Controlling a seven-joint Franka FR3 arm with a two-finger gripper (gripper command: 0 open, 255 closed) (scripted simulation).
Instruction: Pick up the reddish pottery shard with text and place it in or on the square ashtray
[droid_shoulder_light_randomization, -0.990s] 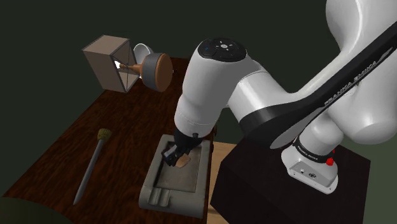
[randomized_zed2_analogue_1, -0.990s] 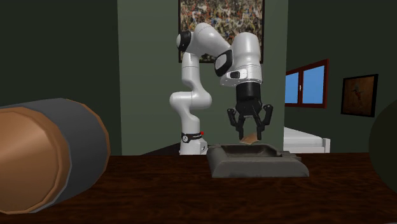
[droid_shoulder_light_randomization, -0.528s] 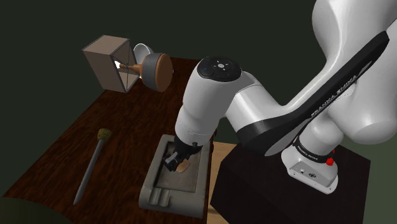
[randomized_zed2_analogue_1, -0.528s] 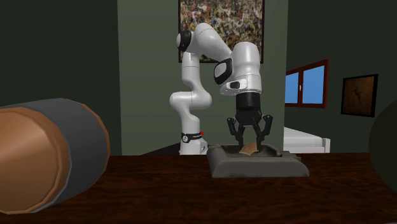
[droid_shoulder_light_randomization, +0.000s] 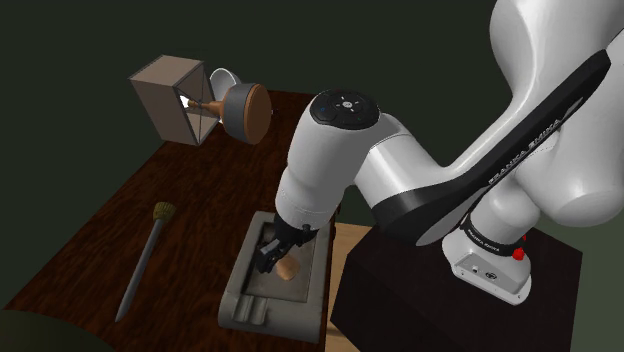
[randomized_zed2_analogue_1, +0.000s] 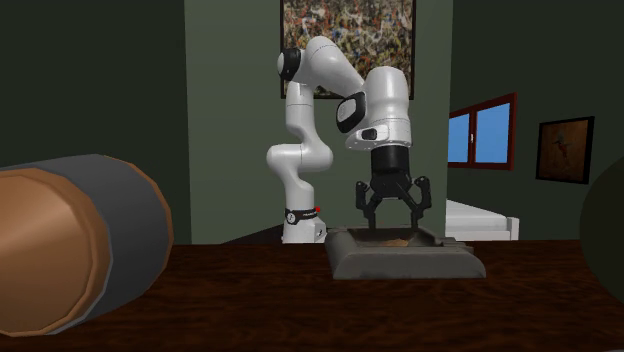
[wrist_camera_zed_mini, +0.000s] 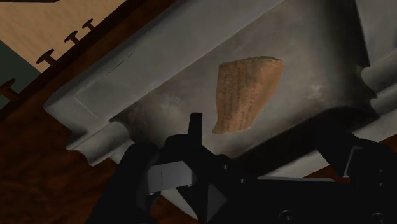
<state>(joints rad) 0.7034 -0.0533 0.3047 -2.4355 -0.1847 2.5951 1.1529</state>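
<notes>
Gripper (randomized_zed2_analogue_1: 392, 216) wide open, nothing in it, hanging right over the grey square ashtray (wrist_camera_zed_mini: 102, 95). Tan-orange shard (wrist_camera_zed_mini: 245, 95) w/ text lies flat on the tray floor, under & btw the fingers (wrist_camera_zed_mini: 195, 127).

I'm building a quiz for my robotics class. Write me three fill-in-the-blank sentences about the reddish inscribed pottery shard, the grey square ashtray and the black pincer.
1. The reddish inscribed pottery shard lies ____ the grey square ashtray.
2. The black two-finger pincer above it stands ____, not gripping the shard.
3. The long-handled brush lies on the dark wooden ____.
Missing words: inside; open; table.
</notes>
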